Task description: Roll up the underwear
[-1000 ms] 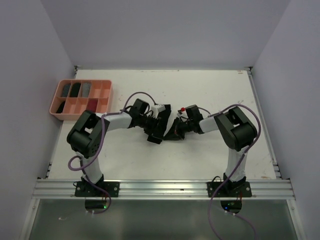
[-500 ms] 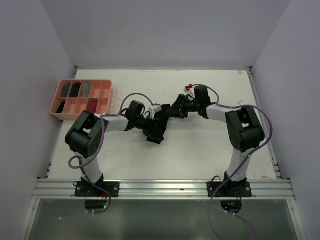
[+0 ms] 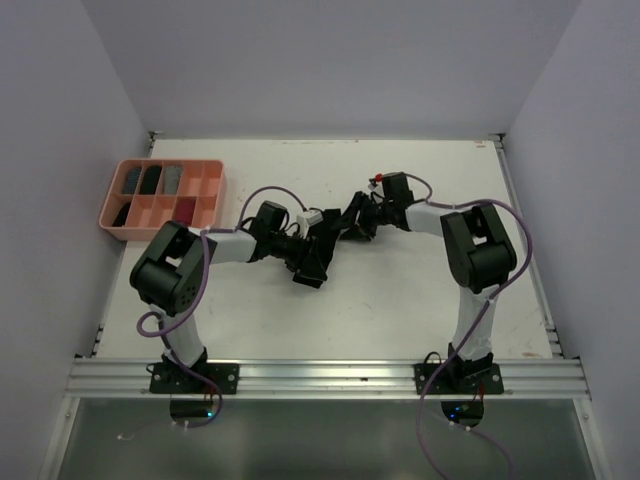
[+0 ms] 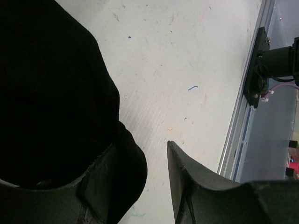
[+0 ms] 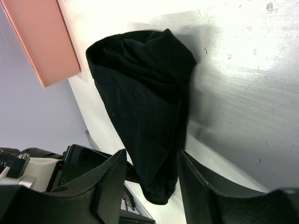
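I see the black underwear (image 5: 145,102) lying bunched up in the middle of the white table (image 5: 243,93). My right gripper (image 5: 151,158) is spread wide, with the end of the cloth between its fingers. My left gripper (image 4: 145,151) is spread too, and the cloth is against one finger.

left arm (image 3: 232,243) and right arm (image 3: 470,312): white links, black joint housings, purple cables (image 3: 204,292); left hand (image 4: 145,149), right hand (image 5: 151,156) black.

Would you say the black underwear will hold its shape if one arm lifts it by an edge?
Probably not: the black underwear lies crumpled in soft folds, so it should droop. It looks thin and light, and would likely bunch rather than slide if pushed.
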`<state>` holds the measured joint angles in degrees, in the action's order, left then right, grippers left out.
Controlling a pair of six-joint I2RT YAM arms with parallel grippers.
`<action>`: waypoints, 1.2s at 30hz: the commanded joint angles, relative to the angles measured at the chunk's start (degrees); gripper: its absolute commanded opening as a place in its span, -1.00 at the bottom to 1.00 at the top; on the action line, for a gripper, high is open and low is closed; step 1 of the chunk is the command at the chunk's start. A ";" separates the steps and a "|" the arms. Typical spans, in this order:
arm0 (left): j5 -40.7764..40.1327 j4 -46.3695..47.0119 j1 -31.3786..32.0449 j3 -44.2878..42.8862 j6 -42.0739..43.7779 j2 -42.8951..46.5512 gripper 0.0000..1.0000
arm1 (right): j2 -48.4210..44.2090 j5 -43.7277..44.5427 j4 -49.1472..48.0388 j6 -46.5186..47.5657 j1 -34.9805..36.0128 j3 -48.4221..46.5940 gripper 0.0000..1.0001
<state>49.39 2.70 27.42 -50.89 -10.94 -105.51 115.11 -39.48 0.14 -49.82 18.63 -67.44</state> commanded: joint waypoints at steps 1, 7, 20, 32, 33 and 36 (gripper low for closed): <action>-6.32 -4.90 -0.96 2.64 2.85 -2.59 0.04 | 1.17 0.12 0.13 0.34 -0.09 -2.26 0.02; -6.50 -5.34 -1.05 2.55 3.03 -2.94 0.04 | 3.98 0.37 -3.04 -1.06 0.70 -3.31 0.00; -6.23 -5.25 -1.05 2.99 3.12 -3.64 0.02 | 5.21 -0.07 -9.81 -1.42 0.44 -9.72 -0.75; -6.58 -5.86 -1.23 2.99 3.29 -3.91 0.02 | 9.17 1.34 -3.22 1.13 0.44 -14.38 -1.00; -6.41 -5.86 -1.23 2.99 3.21 -4.00 0.02 | 9.52 1.51 -3.31 1.39 0.44 -14.56 -1.00; -6.67 -5.86 -1.32 3.08 3.29 -4.00 0.02 | 9.96 2.39 -3.39 1.48 0.09 -15.09 -1.00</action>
<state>50.15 2.94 27.05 -50.76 -10.90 -105.82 124.99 -38.57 -3.62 -49.80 19.14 -79.92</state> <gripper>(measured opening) 0.506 0.014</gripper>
